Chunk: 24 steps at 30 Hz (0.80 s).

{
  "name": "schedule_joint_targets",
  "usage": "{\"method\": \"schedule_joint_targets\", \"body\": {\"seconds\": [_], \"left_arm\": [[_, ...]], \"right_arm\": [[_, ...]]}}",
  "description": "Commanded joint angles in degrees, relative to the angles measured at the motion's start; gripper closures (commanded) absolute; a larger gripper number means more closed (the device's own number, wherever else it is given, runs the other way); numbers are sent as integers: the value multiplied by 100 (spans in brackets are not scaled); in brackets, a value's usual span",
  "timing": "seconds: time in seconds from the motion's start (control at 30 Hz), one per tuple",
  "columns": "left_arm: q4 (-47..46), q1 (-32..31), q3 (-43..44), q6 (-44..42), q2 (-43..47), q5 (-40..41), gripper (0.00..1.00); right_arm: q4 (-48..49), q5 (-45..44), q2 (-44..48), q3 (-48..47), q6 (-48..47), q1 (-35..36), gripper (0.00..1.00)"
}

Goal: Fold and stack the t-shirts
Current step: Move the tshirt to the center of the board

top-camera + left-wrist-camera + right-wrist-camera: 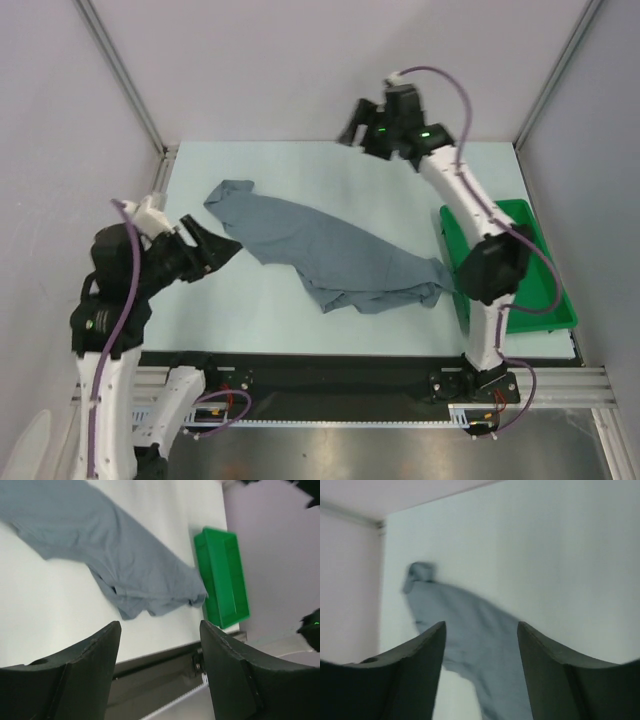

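Observation:
One slate blue-grey t-shirt [320, 250] lies crumpled in a long diagonal heap across the middle of the table, from back left to the tray at the right. It also shows in the left wrist view [115, 555] and, blurred, in the right wrist view [470, 640]. My left gripper [222, 246] is open and empty, just left of the shirt's left part. My right gripper [352, 130] is open and empty, held high over the table's back edge, apart from the shirt. In the wrist views both grippers [160, 630] [481, 627] have jaws wide apart with nothing between.
A green plastic tray [545, 300] stands at the right edge, touching the shirt's right end; it also shows in the left wrist view [225, 575]. Metal frame posts [120, 70] rise at the back corners. A black rail [330, 375] runs along the near edge.

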<state>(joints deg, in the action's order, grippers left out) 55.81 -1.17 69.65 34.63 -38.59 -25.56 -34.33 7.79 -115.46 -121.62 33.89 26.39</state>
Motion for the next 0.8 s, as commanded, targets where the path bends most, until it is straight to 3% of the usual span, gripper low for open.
{"method": "schedule_joint_targets", "body": {"seconds": [0.0,0.03,0.1,0.13,0.23,0.4,0.5,0.6,0.77], "left_arm": [[-597,-987,-74,298,-541,374,30],[-772,-1791,-39,368,-692,968,30],[-957,-2612,31,570,-1148,1342,31],[-1167,-2747,23,632,-1290,1448,32],[-1433,-3028,84,554,-1747,1317,34],[-1476,-3503,312,229,-2468,1124,35],[-1468,-3890,426,-96,-2943,1211,34],[-1319,-4311,549,-597,-3470,1431,25],[-1292,-4673,462,-1081,-3919,1721,27]], "right_arm": [[-1542,-996,1076,1309,-847,-870,40],[-1411,-1060,1539,1795,-892,-1334,53],[-1131,-1069,2016,2596,-980,-1855,63],[-850,-1034,2184,3287,-1024,-2075,63],[-655,-1061,2414,3916,-1121,-2935,61],[-452,-1333,1870,4199,-1060,-3920,62],[-382,-1709,1510,4199,-1112,-4194,65],[-215,-2158,1272,4313,-1279,-4388,69],[-13,-2466,920,4507,-1341,-4704,69]]}}
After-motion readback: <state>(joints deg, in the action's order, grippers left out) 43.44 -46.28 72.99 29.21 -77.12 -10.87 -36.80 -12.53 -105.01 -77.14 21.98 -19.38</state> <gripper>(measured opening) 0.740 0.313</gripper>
